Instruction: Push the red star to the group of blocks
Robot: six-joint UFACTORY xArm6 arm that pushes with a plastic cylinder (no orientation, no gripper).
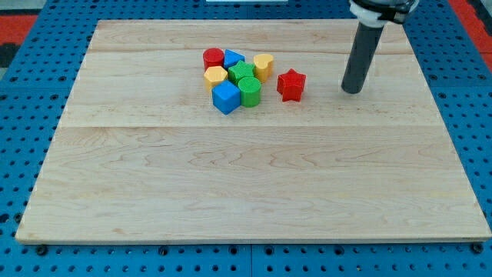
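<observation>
The red star [291, 85] lies on the wooden board [254, 185], just right of a tight group of blocks with a small gap between them. The group holds a red cylinder [213, 58], a blue block [233, 59], a yellow block [264, 66], a yellow hexagon [216, 75], a green star [241, 74], a green cylinder [250, 91] and a blue cube [226, 98]. My tip [352, 90] stands on the board to the right of the red star, a clear gap away and about level with it.
The board sits on a blue pegboard [31, 85] that shows on all sides. The rod rises to a white and black mount [380, 9] at the view's top right.
</observation>
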